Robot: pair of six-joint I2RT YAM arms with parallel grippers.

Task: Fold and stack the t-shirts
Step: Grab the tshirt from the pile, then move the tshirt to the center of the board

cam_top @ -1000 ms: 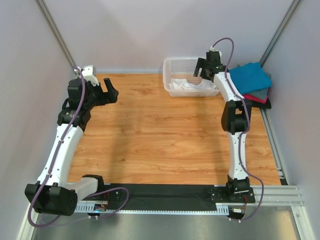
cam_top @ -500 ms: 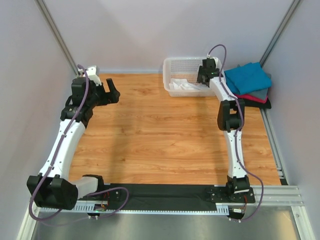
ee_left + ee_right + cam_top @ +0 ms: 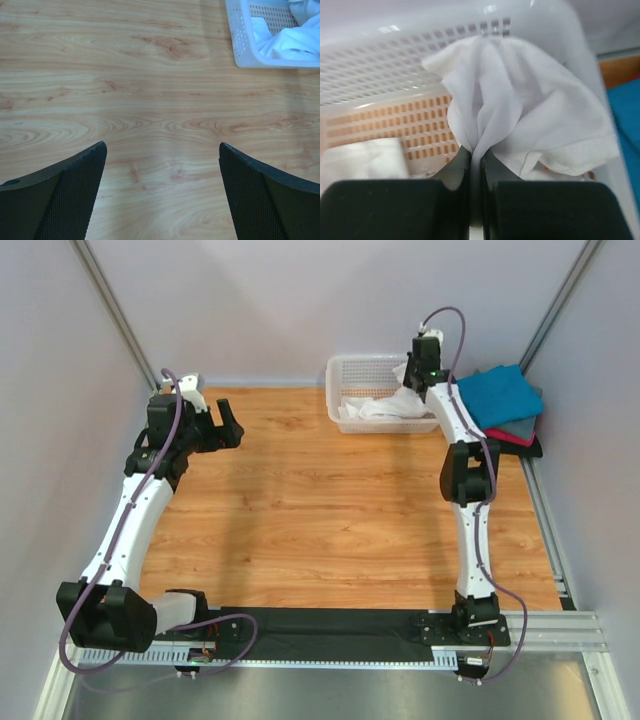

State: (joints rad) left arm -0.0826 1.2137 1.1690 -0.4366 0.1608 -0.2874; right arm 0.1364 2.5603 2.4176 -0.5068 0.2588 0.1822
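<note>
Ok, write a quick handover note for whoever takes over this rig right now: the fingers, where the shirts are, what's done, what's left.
Right gripper: fingers shut on a bunch of the white t-shirt, held above the white mesh basket. The rest of the shirt trails down into the basket.
Left gripper: open, holding nothing, above the left side of the wooden table.
Done: stack of folded t-shirts, teal on top, at the far right corner.
Left: lift the white t-shirt clear, probably spread it on the table, fold it and add it to the stack.
</note>
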